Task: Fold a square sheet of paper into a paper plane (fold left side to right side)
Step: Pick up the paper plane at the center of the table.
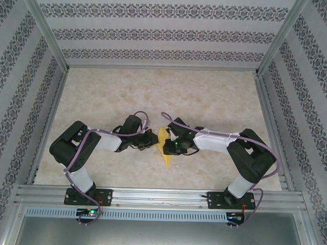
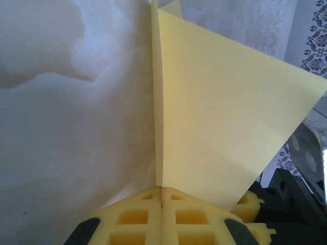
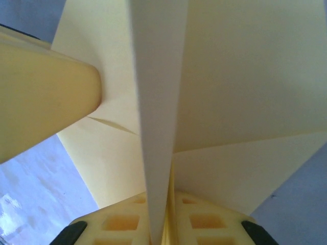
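Top external: both arms bent inward, meeting over the middle of the beige marbled desk [image 1: 127, 94]. Left tool [image 1: 148, 141] and right tool [image 1: 173, 145] face each other, yellow paper [image 1: 163, 148] between them, touching both. Paper reads as a narrow pointed shape, tip toward the near edge. Cannot tell from this view whether it's lifted or touching the desk.

Left wrist: left tool [image 2: 162, 196] closed, pads pressed flat together, paper edge clamped in the seam. Paper [image 2: 219, 117] stands upright out of the pads: one vertical crease straight up, a triangular flap spreading to the right. Part of the right tool, dark body and yellow pad, sits just beside the flap's lower right corner.

Right wrist: right tool [image 3: 167, 204] narrow, pads closed on a folded ridge of the paper [image 3: 245, 76] that runs up the middle. Flaps spread to both sides, diagonal fold line on the right. Blurred yellow finger [image 3: 41, 97] of the left tool touches the paper from the left.
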You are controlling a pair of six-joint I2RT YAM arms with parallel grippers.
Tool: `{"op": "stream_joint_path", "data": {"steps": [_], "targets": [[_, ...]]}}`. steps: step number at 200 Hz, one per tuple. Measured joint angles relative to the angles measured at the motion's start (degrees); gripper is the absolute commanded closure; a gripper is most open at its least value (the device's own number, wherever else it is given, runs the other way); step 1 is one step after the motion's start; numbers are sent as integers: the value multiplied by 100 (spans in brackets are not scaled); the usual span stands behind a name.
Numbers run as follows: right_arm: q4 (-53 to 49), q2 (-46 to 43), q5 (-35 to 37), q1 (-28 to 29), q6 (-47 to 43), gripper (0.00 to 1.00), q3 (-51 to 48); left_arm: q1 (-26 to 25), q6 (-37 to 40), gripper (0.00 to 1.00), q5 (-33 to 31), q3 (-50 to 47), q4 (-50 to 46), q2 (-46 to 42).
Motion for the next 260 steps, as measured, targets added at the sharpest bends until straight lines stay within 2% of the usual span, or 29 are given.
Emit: {"op": "stream_joint_path", "data": {"steps": [31,49,71,101,128,145,177,205,260], "targets": [[-4,70,11,33,46,92,31,-4,-20,88,-2,-13,28,-2],[-63,85,33,33,98,100,68,-4,-17,78,-22,-70,68,-17],[-219,81,197,61,188,100,173,-2,37,68,-157,-199,-33,-289],[-841,-22,649,66,214,100,575,94,474,51,-509,-225,-850,-1534],[-1414,-20,1121,-24,166,100,1268,343,1084,36,-1130,-103,-2052,-2922],[-1749,116,1388,-175,79,100,1816,444,1421,30,-1558,11,-2774,-3585],[-2258,957,1862,-487,-221,100,3016,592,1945,27,-2201,68,-3980,-4459],[-2605,1744,2026,-693,-442,100,3853,684,2186,27,-2505,68,-4743,-4765],[-3014,2726,2046,-883,-654,100,4723,723,2337,25,-2546,68,-5198,-4666]]}}
